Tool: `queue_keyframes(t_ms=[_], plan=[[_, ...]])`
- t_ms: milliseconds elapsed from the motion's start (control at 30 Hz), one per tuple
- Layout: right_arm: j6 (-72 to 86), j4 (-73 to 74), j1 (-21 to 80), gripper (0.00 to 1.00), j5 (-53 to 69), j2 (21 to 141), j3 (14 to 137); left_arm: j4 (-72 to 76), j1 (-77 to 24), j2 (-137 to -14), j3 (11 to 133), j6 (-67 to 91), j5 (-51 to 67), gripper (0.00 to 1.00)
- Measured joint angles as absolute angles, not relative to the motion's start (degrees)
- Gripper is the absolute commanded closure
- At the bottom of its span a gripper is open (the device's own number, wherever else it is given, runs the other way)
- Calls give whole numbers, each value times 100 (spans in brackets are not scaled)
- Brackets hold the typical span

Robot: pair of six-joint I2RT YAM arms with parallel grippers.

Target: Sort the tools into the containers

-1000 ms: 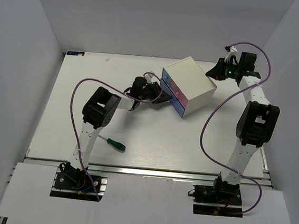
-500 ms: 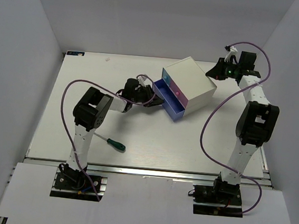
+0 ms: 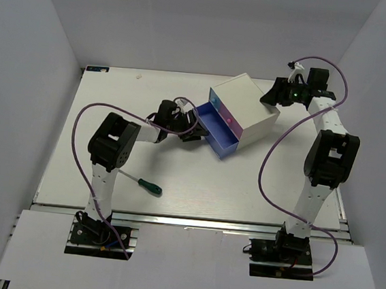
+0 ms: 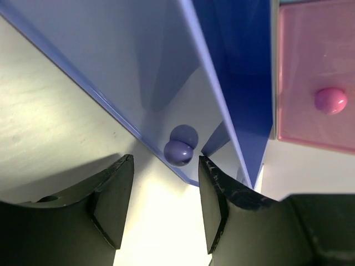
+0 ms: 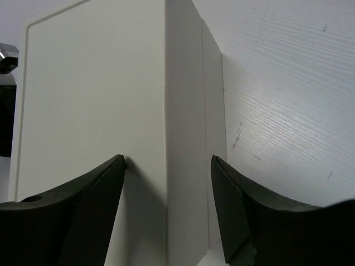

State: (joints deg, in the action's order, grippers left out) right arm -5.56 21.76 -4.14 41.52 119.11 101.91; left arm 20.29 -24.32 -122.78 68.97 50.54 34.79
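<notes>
Blue drawer (image 3: 214, 134): your pull has it farther out of the cabinet (image 3: 244, 105).
Left gripper (image 4: 165, 205): now released, knob (image 4: 178, 152) loose between its jaws.
Right gripper (image 5: 167, 160): unclenched, astride the cabinet's rear corner.

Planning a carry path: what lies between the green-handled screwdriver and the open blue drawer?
Nothing. In the top view, only bare table separates the green-handled screwdriver from the blue drawer.

Blue drawer (image 3: 216, 132) pulled open, pink drawer (image 4: 310, 83) shut, green-handled screwdriver (image 3: 149, 187) lying well apart
</notes>
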Motion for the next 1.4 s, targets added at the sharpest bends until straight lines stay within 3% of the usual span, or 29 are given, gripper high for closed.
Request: queue_keyframes(t_ms=[200,333,367,433,467,500,533,633,700,767,800,833,900,933,1033,1133,1167,1200,1233,1400], plan=[[-770,2703,-438,31,3865,11911,10503,1284,-2342,-12055,7150,4698,3227,41],[-1129,2904,-521,31,3579,11885,10674,676,-2141,-11397,6997,4340,2832,50],[-1273,2910,-545,33,3509,11845,10669,526,-2071,-11135,6912,4252,2718,64],[-1638,2912,-578,36,3450,11719,10615,226,-1909,-10584,6735,4066,2469,81],[-1826,2923,-585,42,3461,11638,10569,115,-1846,-10333,6657,4016,2355,96],[-2021,2845,-589,46,3529,11511,10455,-3,-1776,-10066,6567,3940,2237,100],[-2226,2786,-589,51,3627,11323,10269,-119,-1688,-9802,6466,3852,2097,100],[-3002,2598,-325,89,3887,10578,9544,-469,-1500,-8982,6112,3704,1656,100],[-3500,2539,215,98,3940,10022,9070,-687,-1452,-8431,5876,3629,1328,99],[-3857,2381,1151,98,3966,9535,8632,-926,-1441,-7854,5647,3559,1026,79],[-3979,2327,1684,96,3979,9371,8455,-1055,-1441,-7557,5537,3542,862,68],[-4034,2246,2150,93,4001,9282,8309,-1177,-1439,-7255,5443,3514,674,64],[-4029,2158,3164,78,3964,9236,8038,-1455,-1435,-6705,5277,3505,351,52],[-3935,2139,3522,74,3909,9290,7955,-1586,-1435,-6445,5214,3507,185,38],[-3470,2150,4294,59,3625,9721,7929,-2141,-1435,-5662,5078,3627,-434,26],[-2825,2368,4751,49,3190,10556,8278,-2718,-1431,-4989,5004,3802,-982,24],[-2635,2414,4875,37,3052,10829,8399,-2926,-1428,-4746,4991,3876,-1168,24],[-2412,2475,5002,34,2930,11098,8512,-3124,-1424,-4525,4976,3942,-1319,24],[-2237,2517,5109,14,2821,11314,8578,-3323,-1420,-4289,4963,3999,-1485,24],[-1601,2711,5629,11,2517,11751,8689,-4219,-1420,-3489,4965,4281,-2115,24]])
